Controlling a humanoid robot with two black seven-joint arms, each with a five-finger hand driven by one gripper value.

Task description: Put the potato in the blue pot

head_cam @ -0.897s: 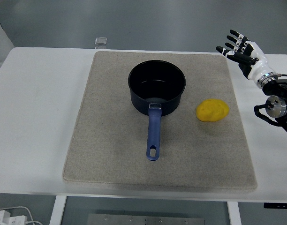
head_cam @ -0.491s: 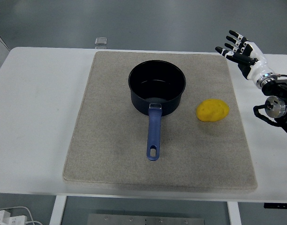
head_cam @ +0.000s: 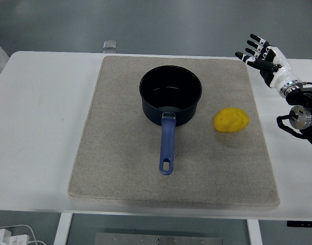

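Note:
A yellow potato lies on the grey mat, right of the pot. The dark blue pot stands upright in the mat's middle, nothing inside it, its blue handle pointing toward the near edge. My right hand hovers at the mat's far right corner, fingers spread and holding nothing, well behind and to the right of the potato. The left arm does not show.
The white table carries the mat. A small clear object sits at the table's far edge, behind the mat's left corner. Cables show on the floor at the bottom left.

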